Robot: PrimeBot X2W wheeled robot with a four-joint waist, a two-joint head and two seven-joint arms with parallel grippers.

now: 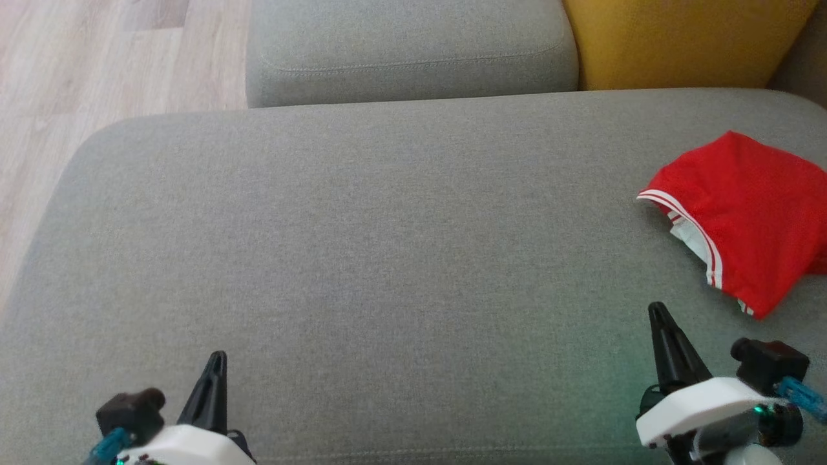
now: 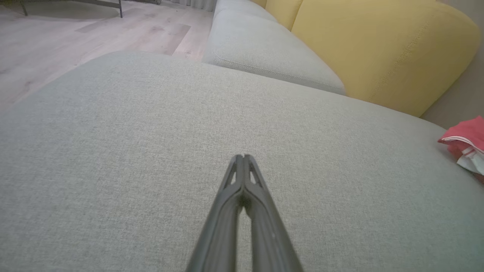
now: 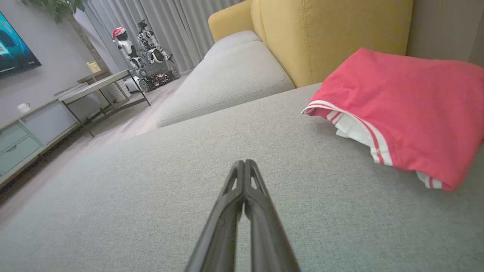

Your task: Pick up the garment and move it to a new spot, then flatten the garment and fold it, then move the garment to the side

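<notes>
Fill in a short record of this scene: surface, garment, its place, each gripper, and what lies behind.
Surface: grey sofa seat
Garment: red garment with white stripes along an edge, folded over in a compact bundle
Place: far right of the seat
Left gripper: shut, holding nothing, over the seat
Right gripper: shut, holding nothing, short of the garment and not touching it
Behind: yellow back cushion, second grey seat, wooden floor
</notes>
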